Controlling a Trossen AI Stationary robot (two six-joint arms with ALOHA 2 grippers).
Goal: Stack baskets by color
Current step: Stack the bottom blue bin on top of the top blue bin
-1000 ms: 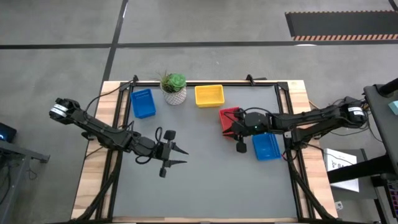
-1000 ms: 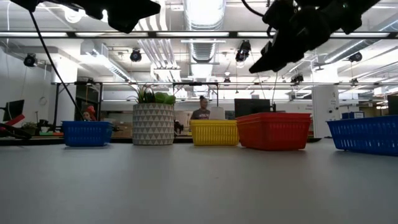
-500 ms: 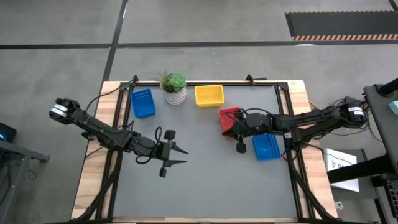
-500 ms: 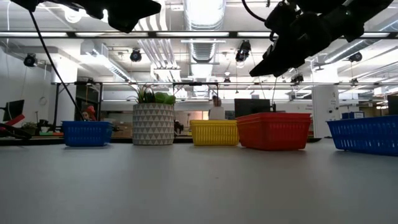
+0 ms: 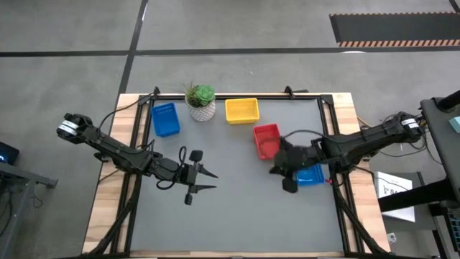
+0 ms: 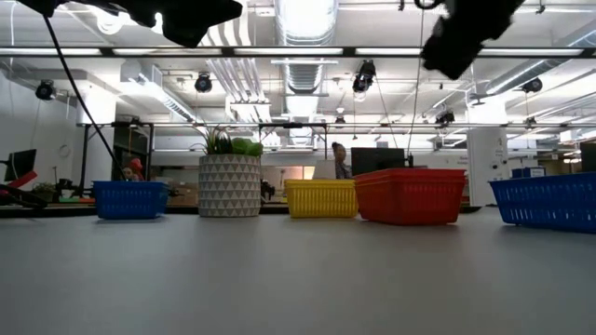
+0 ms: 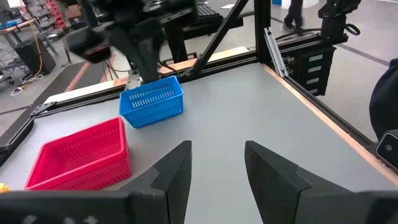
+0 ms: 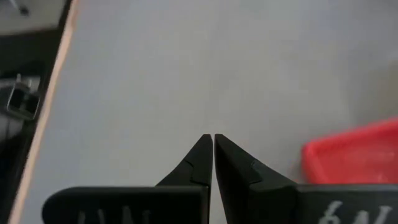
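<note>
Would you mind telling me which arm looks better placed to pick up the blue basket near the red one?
The right, probably. The right gripper, shut and empty, hangs beside that blue basket, next to the red basket. The left gripper, open, waits across the table, much farther away.

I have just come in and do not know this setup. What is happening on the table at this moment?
A two-armed robot is sorting baskets by colour. The right gripper is shut and empty, raised above the table beside the near blue basket, with the red basket just behind. The left gripper waits open over the bare middle of the table, holding nothing. A second blue basket, a potted plant and the yellow basket stand along the far edge. The two blue baskets are still apart.
</note>
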